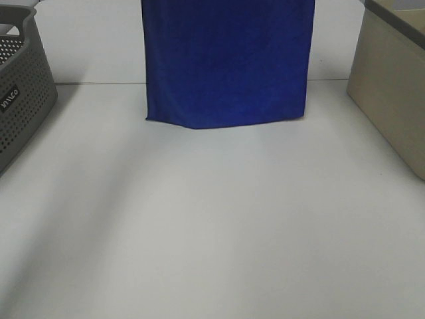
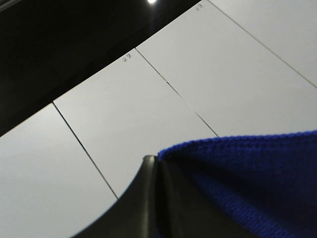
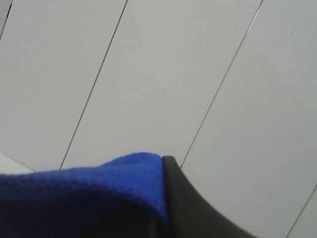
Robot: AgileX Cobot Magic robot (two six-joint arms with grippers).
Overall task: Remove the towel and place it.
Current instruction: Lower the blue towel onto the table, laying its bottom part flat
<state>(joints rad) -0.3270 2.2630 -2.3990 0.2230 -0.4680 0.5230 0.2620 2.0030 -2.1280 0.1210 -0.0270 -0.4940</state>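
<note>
the towel (image 1: pixel 226 60) hangs as a flat blue sheet over the far part of the table (image 1: pixel 212 232), its top running out of the high view and its lower hem low over the surface. whether the hem touches the table cannot be told from here. it hangs square and unwrinkled, and that looks like the point of holding it by 2 spots along the top: spread wide, it should go down without bunching.

the high camera shows neither gripper, only the cloth. it also places the grey basket (image 1: pixel 23 100) off to the left and the beige bin (image 1: pixel 392 100) to the right, both well apart from the towel.

the wrist views fill in the grip. the left gripper (image 2: pixel 156 171) is clamped tight, with the towel's plush edge pinched against its dark fingers (image 2: pixel 143 208). the right gripper (image 3: pixel 164 168) is likewise closed on the towel's edge, blue cloth bulging just beside its finger. behind both there are pale panels with thin seams, plus a black band and a bright light behind the left, but no table, so neither wrist view says how high the hem sits.

judged from this, the towel is lifted clear and not yet placed.
</note>
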